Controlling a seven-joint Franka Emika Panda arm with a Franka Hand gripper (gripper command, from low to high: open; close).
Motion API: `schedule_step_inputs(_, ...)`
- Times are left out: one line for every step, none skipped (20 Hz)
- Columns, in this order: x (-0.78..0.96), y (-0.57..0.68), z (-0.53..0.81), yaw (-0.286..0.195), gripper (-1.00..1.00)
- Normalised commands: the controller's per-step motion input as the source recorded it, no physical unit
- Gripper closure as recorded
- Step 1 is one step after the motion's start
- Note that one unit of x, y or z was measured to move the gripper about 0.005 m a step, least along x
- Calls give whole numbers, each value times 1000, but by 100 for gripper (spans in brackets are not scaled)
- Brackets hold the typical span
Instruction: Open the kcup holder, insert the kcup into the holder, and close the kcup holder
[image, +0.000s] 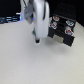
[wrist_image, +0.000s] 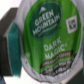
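Observation:
The kcup (wrist_image: 47, 42) fills the wrist view, its round green lid with white lettering facing the camera and a whitish rim around it. In the exterior view only a small green spot of the kcup (image: 34, 34) shows at the tip of my gripper (image: 36, 38). The gripper hangs low over the white table and looks shut on the cup, though the fingers are mostly hidden. The kcup holder (image: 62, 27), a black boxy machine with stepped front panels, stands to the exterior view's right of the gripper, a short gap away.
The white table (image: 30, 65) spreads out in front. Dark clutter (image: 9, 20) lies along the back at the exterior view's left. A teal and dark shape (wrist_image: 11, 52) sits beside the cup in the wrist view.

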Motion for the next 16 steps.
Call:
schedule_step_inputs(67,622,579,21,100)
schedule_step_inputs(89,617,623,18,100)
schedule_step_inputs(78,626,601,19,100)
schedule_step_inputs(71,641,534,18,100)
schedule_step_inputs(70,653,521,14,100)
schedule_step_inputs(63,655,491,14,100)
schedule_step_inputs(63,648,475,15,100)
schedule_step_inputs(74,642,466,14,100)
schedule_step_inputs(70,656,466,12,100)
schedule_step_inputs(75,664,426,10,100)
schedule_step_inputs(77,660,396,11,100)
schedule_step_inputs(98,654,316,6,100)
schedule_step_inputs(81,654,343,13,100)
schedule_step_inputs(84,630,351,17,100)
schedule_step_inputs(74,646,319,17,100)
schedule_step_inputs(59,662,253,16,100)
